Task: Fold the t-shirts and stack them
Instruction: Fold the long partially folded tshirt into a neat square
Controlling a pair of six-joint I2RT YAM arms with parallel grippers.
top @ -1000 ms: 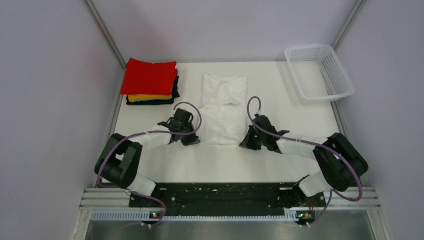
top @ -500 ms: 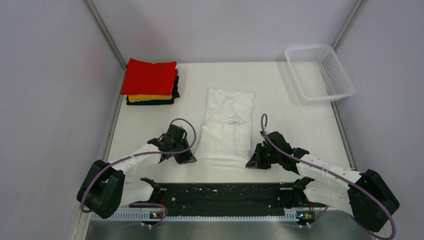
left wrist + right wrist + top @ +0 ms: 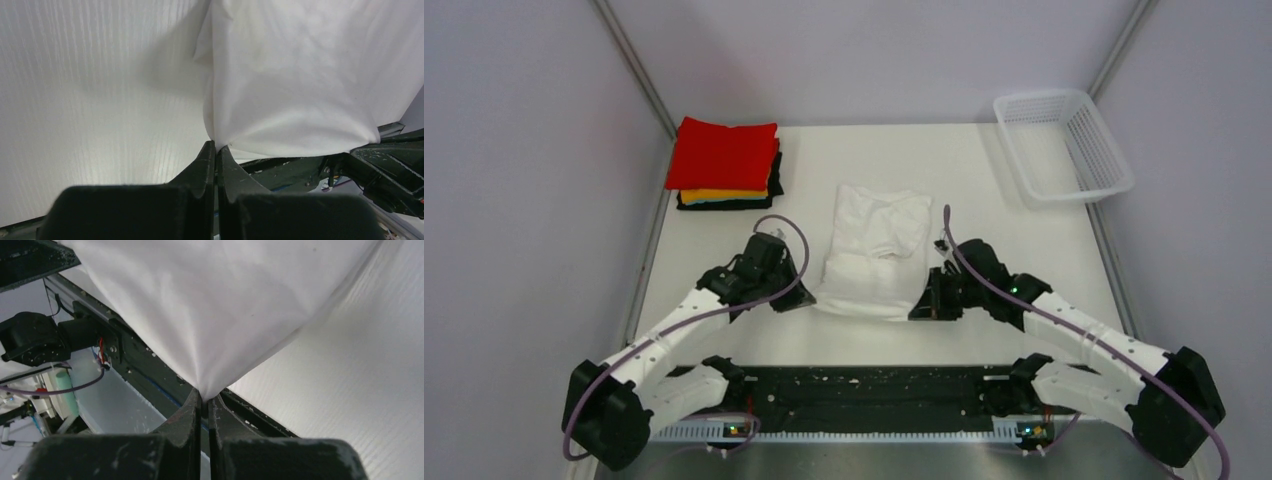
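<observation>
A thin white t-shirt (image 3: 876, 250) lies lengthwise in the middle of the table, partly folded and wrinkled. My left gripper (image 3: 805, 300) is shut on its near left corner, the cloth (image 3: 295, 80) pinched at the fingertips (image 3: 216, 146). My right gripper (image 3: 918, 312) is shut on the near right corner, where the cloth (image 3: 225, 305) tapers into the pinch (image 3: 205, 396). The near edge hangs stretched between them, lifted off the table. A folded stack (image 3: 726, 163) sits at the back left, a red t-shirt on top, orange-yellow and black ones under it.
A white plastic mesh basket (image 3: 1062, 146) stands at the back right corner. The arms' black base rail (image 3: 864, 390) runs along the near edge. Grey walls close in the table on the left, right and back.
Both grippers pulled the white t-shirt's near edge toward the bases, dragging the shirt nearer, then lifted the edge.
</observation>
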